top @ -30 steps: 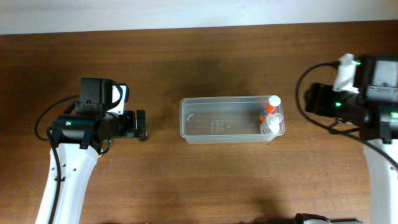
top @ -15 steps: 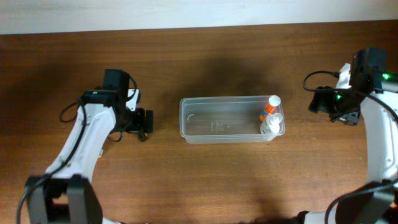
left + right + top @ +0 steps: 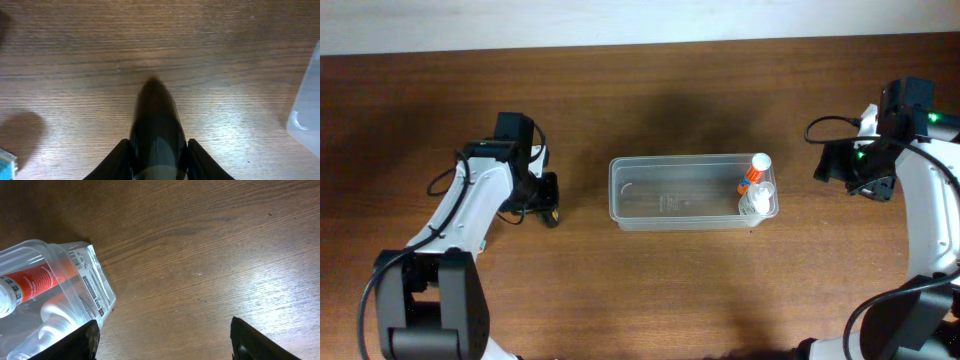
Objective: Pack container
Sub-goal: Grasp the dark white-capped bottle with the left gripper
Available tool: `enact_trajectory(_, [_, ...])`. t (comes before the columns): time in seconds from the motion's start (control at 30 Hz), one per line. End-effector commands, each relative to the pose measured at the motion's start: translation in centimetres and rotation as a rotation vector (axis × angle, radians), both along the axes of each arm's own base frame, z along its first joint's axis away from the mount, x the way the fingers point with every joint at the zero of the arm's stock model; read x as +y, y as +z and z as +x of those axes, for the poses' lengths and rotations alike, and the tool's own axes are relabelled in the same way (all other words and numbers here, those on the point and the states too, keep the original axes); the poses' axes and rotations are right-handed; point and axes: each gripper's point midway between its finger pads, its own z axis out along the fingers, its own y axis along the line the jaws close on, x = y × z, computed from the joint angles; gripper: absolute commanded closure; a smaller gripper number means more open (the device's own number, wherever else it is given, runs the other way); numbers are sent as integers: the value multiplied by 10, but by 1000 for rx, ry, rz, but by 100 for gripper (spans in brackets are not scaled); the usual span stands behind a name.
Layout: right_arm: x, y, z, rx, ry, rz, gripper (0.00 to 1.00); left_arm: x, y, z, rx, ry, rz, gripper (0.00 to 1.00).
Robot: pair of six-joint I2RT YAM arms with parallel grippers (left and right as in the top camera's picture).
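The clear container (image 3: 660, 200) lies at the table's middle, with an orange-and-white tube (image 3: 754, 172) and a clear bottle (image 3: 756, 200) at its right end. My left gripper (image 3: 548, 200) sits just left of the container, low over the wood. In the left wrist view it is shut on a dark glossy bottle (image 3: 157, 125), with the container's corner (image 3: 307, 110) at the right edge. My right gripper (image 3: 840, 172) hangs right of the container. In the right wrist view it (image 3: 165, 340) is open and holds nothing; the container (image 3: 85, 275), tube (image 3: 30, 282) and clear bottle (image 3: 50, 320) show at left.
A small teal object (image 3: 5, 162) shows at the bottom left corner of the left wrist view. A pale wall strip (image 3: 620, 20) runs along the table's far edge. Bare brown wood (image 3: 650, 290) lies in front of the container.
The left jaws have gone from wide open to shut on the dark bottle. Both arms have moved lower since a second ago.
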Motion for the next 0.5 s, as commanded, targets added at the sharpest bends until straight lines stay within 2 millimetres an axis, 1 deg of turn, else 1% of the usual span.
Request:
enact_trajectory(0.0, [-1,1,-1,-1,-9,3,24,-9,3,2,2,17,-56,78])
enact_trajectory(0.03, [-1,1,-1,1,-8,3,24,-9,5,2,6,31,-57,82])
enact_trajectory(0.1, [-1,1,-1,1,-9,3,24,-9,12,1,12,43,-58,82])
enact_trajectory(0.17, [-1,1,-1,1,-8,3,24,-9,25,3,6,41,-58,82])
enact_trajectory(0.27, [-1,1,-1,1,-8,3,24,-14,58,8,-31,28,-62,82])
enact_trajectory(0.33, [-1,1,-1,1,-9,3,24,-21,87,14,-83,10,-69,82])
enact_trajectory(0.4, [-1,1,-1,1,-9,3,24,-32,114,18,-143,-11,-80,82])
enact_trajectory(0.43, [-1,1,-1,1,-9,3,24,-42,130,21,-178,-18,-91,82])
enact_trajectory(0.47, [-1,1,-1,0,-9,3,24,-51,140,22,-202,-26,-101,82])
